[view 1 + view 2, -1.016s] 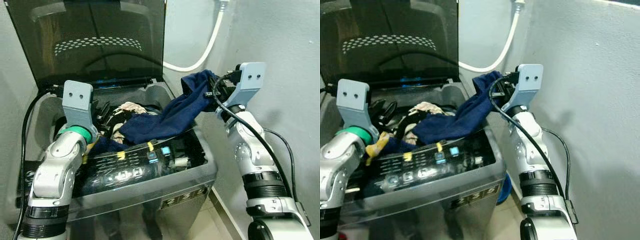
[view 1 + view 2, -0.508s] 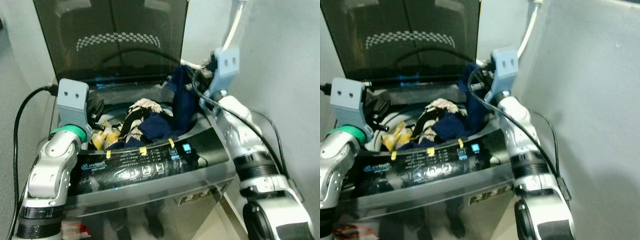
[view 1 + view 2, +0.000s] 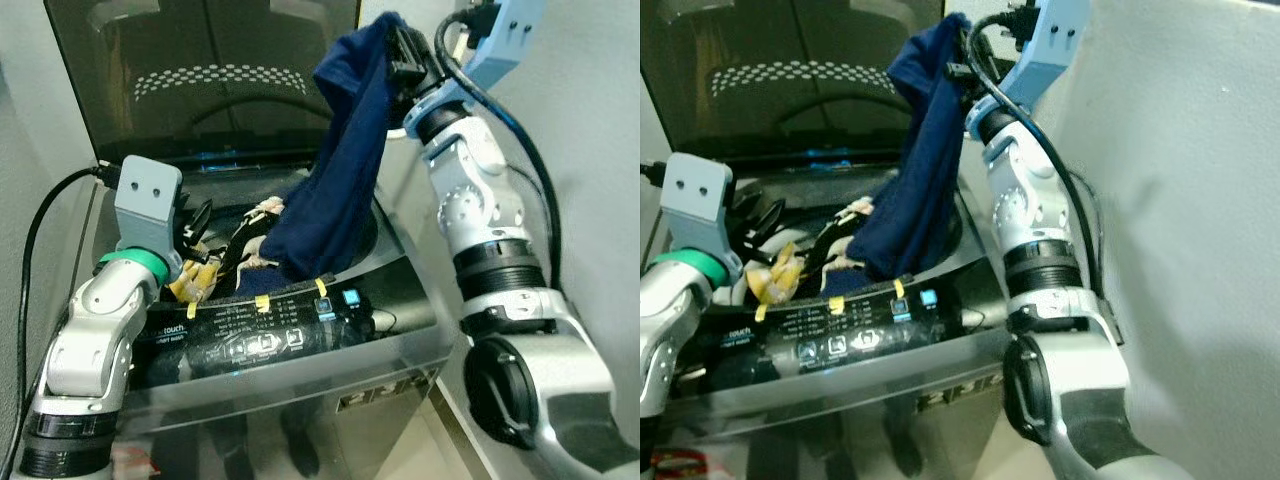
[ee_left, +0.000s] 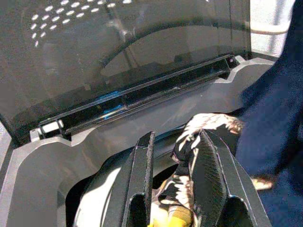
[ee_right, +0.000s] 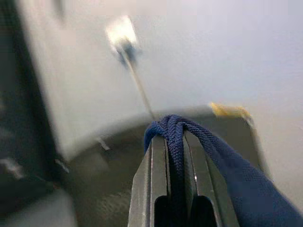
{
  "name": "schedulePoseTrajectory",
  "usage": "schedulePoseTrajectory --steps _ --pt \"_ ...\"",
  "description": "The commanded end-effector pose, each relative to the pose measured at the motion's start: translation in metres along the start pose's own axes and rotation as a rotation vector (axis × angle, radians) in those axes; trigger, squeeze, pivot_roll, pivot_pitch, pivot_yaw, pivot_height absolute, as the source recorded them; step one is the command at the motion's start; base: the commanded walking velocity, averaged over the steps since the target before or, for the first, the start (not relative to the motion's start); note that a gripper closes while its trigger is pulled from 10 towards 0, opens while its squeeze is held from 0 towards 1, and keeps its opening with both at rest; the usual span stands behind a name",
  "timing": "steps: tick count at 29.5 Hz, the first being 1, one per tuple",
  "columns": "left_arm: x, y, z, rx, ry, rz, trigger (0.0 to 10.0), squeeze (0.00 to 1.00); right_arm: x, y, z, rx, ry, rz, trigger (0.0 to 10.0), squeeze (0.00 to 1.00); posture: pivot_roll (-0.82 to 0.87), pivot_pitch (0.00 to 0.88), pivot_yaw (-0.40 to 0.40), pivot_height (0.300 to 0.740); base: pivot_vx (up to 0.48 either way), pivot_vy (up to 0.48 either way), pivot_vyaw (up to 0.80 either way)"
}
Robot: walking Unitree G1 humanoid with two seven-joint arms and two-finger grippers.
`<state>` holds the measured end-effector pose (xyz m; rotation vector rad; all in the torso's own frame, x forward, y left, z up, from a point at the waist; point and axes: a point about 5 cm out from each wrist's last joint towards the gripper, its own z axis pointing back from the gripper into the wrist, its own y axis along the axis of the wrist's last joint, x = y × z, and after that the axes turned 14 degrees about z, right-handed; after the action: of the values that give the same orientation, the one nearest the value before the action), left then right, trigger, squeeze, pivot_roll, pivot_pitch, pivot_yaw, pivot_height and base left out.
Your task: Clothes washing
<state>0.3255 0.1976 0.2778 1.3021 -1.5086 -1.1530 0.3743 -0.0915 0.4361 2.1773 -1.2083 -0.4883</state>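
A top-loading washing machine [image 3: 405, 262] stands before me with its dark lid [image 3: 200, 80] raised. My right gripper [image 3: 405, 50] is held high over the drum's right side, shut on a navy garment [image 3: 340, 170]. The garment hangs down from it, and its lower end rests on the clothes in the drum. The right wrist view shows both fingers pinching a fold of the navy garment [image 5: 227, 161]. My left gripper [image 4: 176, 135] is open at the drum's left rim, with a black-and-white patterned cloth [image 4: 208, 125] lying between its fingertips. A yellow cloth [image 3: 195, 280] lies just below it.
The control panel [image 3: 270, 340], with yellow tape tabs, runs along the machine's front edge. A black cable [image 3: 40, 230] loops down the left side. A grey wall [image 3: 590, 150] stands close on the right, and pale floor tiles [image 3: 420, 440] show below.
My right gripper has risen and carried the navy garment up, so it now hangs tall above the drum. The camera has shifted. My left gripper has stayed at the drum's rim.
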Motion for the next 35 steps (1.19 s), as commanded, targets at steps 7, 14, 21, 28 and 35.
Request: schedulePoseTrajectory --steps 7,14,21,28,35 --pt "0.000 0.003 0.001 0.019 -0.029 -0.012 10.0 0.00 -0.030 -0.028 0.004 -0.122 0.256 0.119 10.0 0.00 0.08 0.053 0.030 0.740 0.000 0.000 0.00" --pt "0.000 0.003 0.000 0.020 -0.041 -0.014 10.0 0.00 -0.069 -0.125 0.061 -0.455 0.545 0.329 10.0 0.00 0.08 0.064 0.016 0.740 0.000 0.000 0.00" --pt "-0.001 0.004 0.003 0.023 -0.036 -0.019 10.0 0.00 -0.078 -0.136 0.063 -0.506 0.548 0.325 10.0 0.00 0.08 0.073 -0.011 0.740 0.000 0.000 0.00" --pt "-0.006 0.004 0.014 0.011 -0.030 -0.028 10.0 0.00 -0.091 -0.147 0.070 -0.584 0.671 0.322 10.0 0.00 0.09 0.087 -0.067 0.740 0.000 0.000 0.00" --pt "-0.005 -0.006 0.029 -0.157 -0.156 -0.108 10.0 0.00 -0.093 -0.156 0.075 -0.679 0.682 0.344 10.0 0.00 0.09 0.096 -0.104 0.740 0.000 0.000 0.00"
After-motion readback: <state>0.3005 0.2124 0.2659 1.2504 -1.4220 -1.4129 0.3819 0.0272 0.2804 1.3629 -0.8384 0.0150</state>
